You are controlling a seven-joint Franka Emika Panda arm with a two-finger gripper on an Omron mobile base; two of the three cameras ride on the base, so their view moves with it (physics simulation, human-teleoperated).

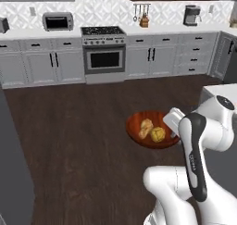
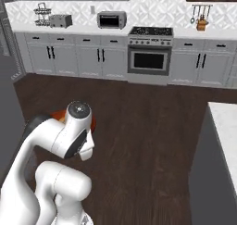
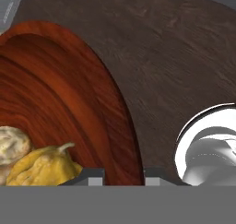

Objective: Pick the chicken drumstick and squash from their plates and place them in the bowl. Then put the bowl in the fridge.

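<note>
1. Underfoot, dark wood floor (image 1: 69, 127) runs across the room to a row of grey cabinets (image 1: 41, 64) along the back wall, in the upper part of both base views.
2. Left to right along that wall in the left base view: a toaster oven (image 1: 58, 21) at upper left, a stove (image 1: 104, 48) at upper centre, a coffee machine (image 1: 191, 15) at upper right.
3. At centre right of the left base view the bowl (image 1: 139, 124) is held up over the floor, with the chicken drumstick (image 1: 146, 128) on the left inside it and the squash (image 1: 158, 134) just beside it on the right.
4. The fingers (image 3: 96, 178) are clamped on the bowl's rim at the bottom centre of the hand view, one tip inside the wall and one outside.
5. The hand view gives the bowl's wood-grain inside close up, the drumstick at lower left and the squash with its short stem beside it; the left base view shows the whole bowl instead.
6. In the right base view the arm covers most of the bowl; a thin red-brown edge (image 2: 58, 114) peeks out at centre left.
7. A white bench (image 2: 227, 127) is cut off at the right edge of the right base view.
8. A dark grey panel (image 1: 11, 173) fills the lower left of the left base view; what it belongs to is hard to tell.
</note>
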